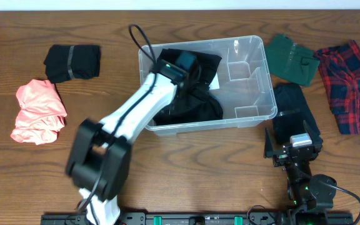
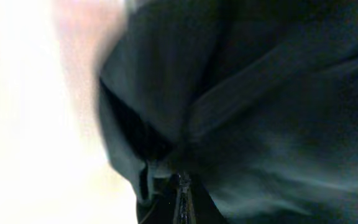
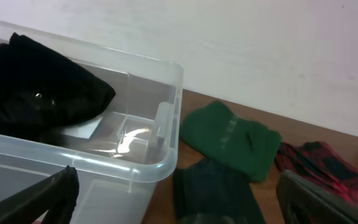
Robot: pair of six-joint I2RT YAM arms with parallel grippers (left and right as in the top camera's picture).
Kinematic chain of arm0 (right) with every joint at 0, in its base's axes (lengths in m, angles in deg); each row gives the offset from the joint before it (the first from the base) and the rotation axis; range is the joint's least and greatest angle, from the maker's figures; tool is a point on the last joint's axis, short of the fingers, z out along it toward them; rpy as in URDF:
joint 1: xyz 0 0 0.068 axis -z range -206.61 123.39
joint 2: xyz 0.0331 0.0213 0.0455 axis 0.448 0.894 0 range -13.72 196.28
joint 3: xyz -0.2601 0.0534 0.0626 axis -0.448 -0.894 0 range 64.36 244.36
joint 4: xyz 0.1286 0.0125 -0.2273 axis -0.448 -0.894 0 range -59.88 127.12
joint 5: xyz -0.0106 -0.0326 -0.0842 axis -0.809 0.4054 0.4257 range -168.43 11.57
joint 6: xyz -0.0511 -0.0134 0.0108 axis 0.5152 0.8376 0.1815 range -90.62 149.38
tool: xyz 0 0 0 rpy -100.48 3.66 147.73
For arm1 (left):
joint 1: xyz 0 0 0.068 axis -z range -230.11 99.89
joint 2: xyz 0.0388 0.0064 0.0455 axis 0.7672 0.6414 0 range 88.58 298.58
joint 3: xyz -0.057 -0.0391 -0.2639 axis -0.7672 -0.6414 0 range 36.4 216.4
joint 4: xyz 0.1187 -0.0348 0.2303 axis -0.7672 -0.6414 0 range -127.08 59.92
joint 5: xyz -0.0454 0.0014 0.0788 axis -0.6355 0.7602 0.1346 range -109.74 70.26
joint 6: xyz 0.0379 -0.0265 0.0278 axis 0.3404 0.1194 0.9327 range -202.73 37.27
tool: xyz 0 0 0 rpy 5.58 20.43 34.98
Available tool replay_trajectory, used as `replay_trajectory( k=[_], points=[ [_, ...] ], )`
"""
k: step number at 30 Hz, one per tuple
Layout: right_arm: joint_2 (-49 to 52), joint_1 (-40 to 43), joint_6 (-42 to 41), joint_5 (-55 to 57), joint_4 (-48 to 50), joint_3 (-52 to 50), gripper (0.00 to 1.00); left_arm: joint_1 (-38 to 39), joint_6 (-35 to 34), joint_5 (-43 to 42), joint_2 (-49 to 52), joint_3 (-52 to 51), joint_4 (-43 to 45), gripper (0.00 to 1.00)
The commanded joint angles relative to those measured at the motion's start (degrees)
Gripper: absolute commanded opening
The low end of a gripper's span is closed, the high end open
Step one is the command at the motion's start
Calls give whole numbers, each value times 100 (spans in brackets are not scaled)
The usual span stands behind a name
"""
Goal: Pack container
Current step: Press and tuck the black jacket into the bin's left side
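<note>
On the brown wooden worktop (image 1: pixel 186 162), the clear rectangular plastic container (image 1: pixel 242 94) sits toward one o'clock. A crumpled black garment (image 1: pixel 192 103) fills its nine o'clock half, heaped near the rim. The left hand (image 1: pixel 179 65) is pressed into that cloth, and I cannot tell whether it grips. If fabric snags its fingers, lifting may drag the garment out. The right hand (image 3: pixel 178 174), spread wide and empty, sits at five o'clock.

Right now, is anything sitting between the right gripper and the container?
Nothing visible does. The right gripper is open, with only bare table up to the container corner. A dark garment lies just right of that path, beside the container's wall.
</note>
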Motion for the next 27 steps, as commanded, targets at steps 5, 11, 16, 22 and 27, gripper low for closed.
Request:
replay_trajectory(
  k=[5,11,16,22,27],
  points=[
    [-31,68,37,-22,-22,-9,99,-33,109,-74,-1386,474,-190,6],
    [-31,68,37,-22,-22,-9,99,-2,39,-173,-1698,474,-1845,6],
    [-31,68,37,-22,-22,-9,99,-2,28,-671,-1700,426,-2809,6],
    [-31,68,37,-22,-22,-9,99,4,24,-756,-1700,44,-2887,5],
    [-31,68,37,-22,-22,-9,99,15,22,-903,-1700,-481,-2616,6]
  ],
)
